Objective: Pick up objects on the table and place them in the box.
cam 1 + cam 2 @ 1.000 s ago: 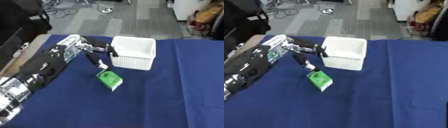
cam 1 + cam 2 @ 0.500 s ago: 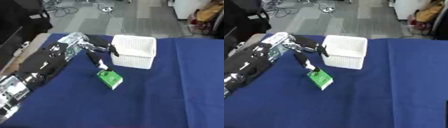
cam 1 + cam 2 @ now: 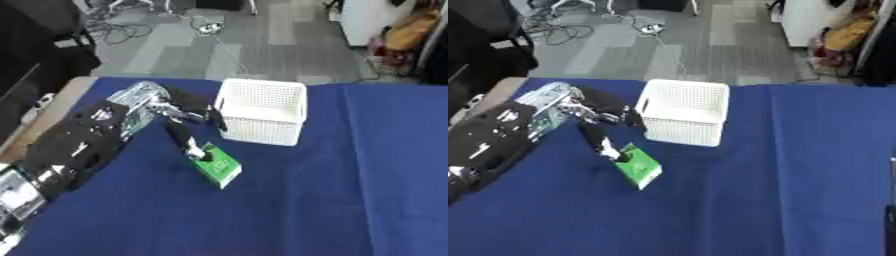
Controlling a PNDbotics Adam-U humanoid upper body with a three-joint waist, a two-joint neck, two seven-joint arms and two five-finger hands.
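On the blue table (image 3: 350, 190), left hand (image 3: 188, 125) reaches in from the left, fingers spread and unclenched; thumb tip touches the near upper edge of the green carton (image 3: 217, 166), other fingers extend toward the white basket (image 3: 261, 117). Nothing grasped. Carton lies just in front of basket. Basket contents cannot be made out.

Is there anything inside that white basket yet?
The white mesh basket looks empty as far as its open top shows, though its near wall hides part of the floor. The green carton lies outside on the blue cloth, the left hand touching it.
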